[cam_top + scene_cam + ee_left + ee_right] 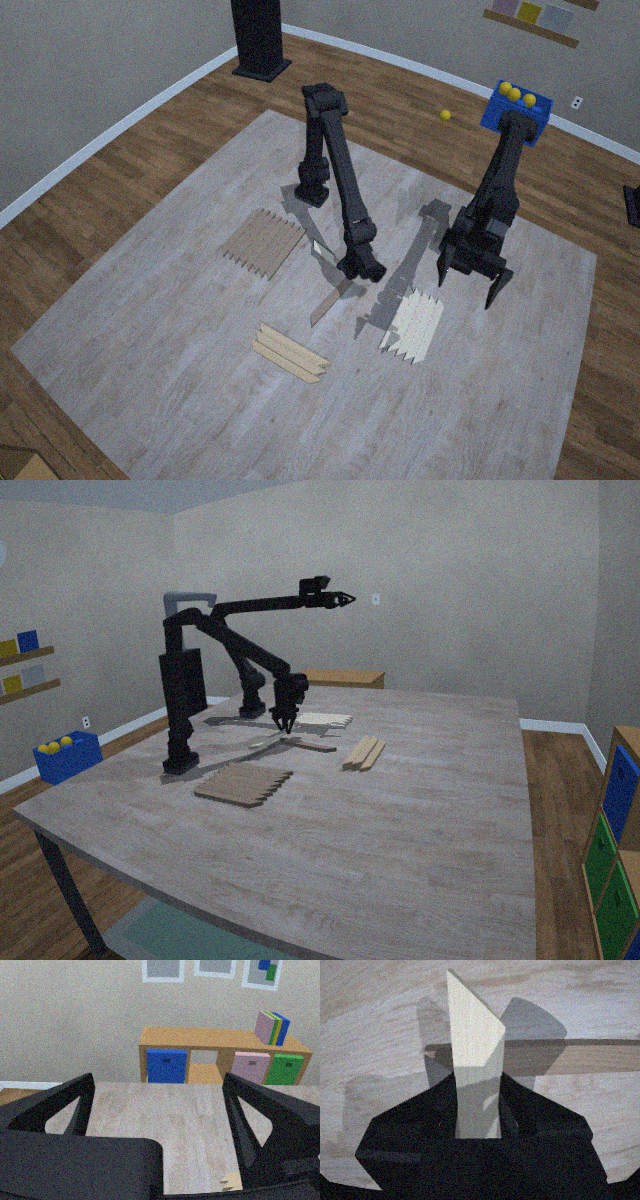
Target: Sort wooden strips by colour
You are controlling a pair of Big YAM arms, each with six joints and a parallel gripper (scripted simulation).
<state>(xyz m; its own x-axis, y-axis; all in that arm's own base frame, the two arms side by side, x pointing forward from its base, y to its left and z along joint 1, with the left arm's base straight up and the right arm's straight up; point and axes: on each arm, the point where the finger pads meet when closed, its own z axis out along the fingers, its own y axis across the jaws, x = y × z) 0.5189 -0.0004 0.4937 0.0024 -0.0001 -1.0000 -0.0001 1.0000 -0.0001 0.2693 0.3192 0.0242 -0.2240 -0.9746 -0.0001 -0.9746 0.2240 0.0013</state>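
My right gripper (pixel 361 274) (pixel 285 731) (pixel 477 1079) is shut on a white strip (pixel 316 247) (pixel 472 1035), held above the table; its far part is hidden in the top view. A loose brown strip (pixel 326 308) (pixel 316 747) (pixel 590 1058) lies just beneath or beside this gripper. My left gripper (pixel 463 297) (pixel 354 598) (pixel 158 1080) is open and empty, high above the table near the white row (pixel 421 322) (pixel 324 719). The brown row (pixel 263 242) (pixel 242 784) has several strips. The pale yellow row (pixel 294 347) (pixel 360 751) has three.
The rows lie apart on the grey wooden table (pixel 206 413) (pixel 413 867). The left arm's shadow falls across part of the white row. A blue box (pixel 491 114) (pixel 69 761) of yellow balls stands on the floor beyond the table.
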